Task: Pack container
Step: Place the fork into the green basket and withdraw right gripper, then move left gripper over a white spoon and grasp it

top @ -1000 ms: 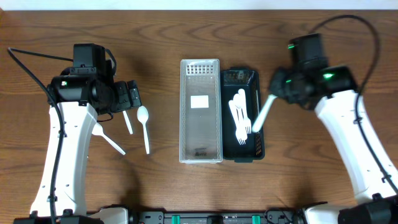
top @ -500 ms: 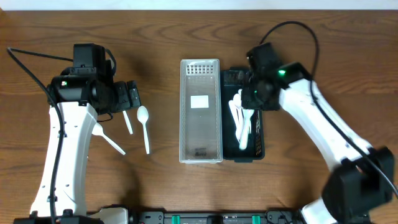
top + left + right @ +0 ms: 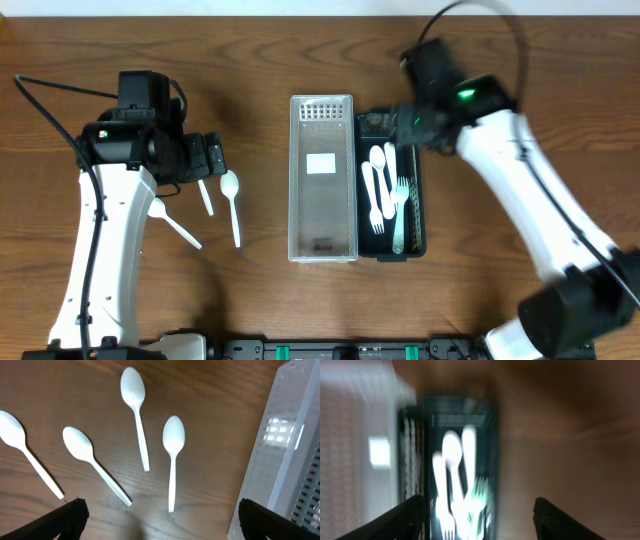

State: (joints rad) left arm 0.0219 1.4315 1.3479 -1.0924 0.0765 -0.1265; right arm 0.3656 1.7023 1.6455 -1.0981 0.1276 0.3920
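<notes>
A black container (image 3: 417,200) lies right of centre with several white forks (image 3: 380,190) in it. In the blurred right wrist view the same black container (image 3: 489,435) and forks (image 3: 454,475) lie below the wide-apart fingers. My right gripper (image 3: 400,128) (image 3: 480,520) hovers open over the container's far end, holding nothing. Several white spoons (image 3: 232,205) (image 3: 173,435) lie on the wood at left. My left gripper (image 3: 213,158) (image 3: 160,525) hangs open above them, apart from them and empty.
A clear perforated container (image 3: 322,178) (image 3: 292,460) stands lengthwise beside the black one, on its left, with a white label inside. In the right wrist view the clear container (image 3: 360,435) fills the left side. Bare wood surrounds everything.
The right arm swung in from the right with a fork, came over the black container and opened. The fork now lies in the container. The left arm has not moved.
</notes>
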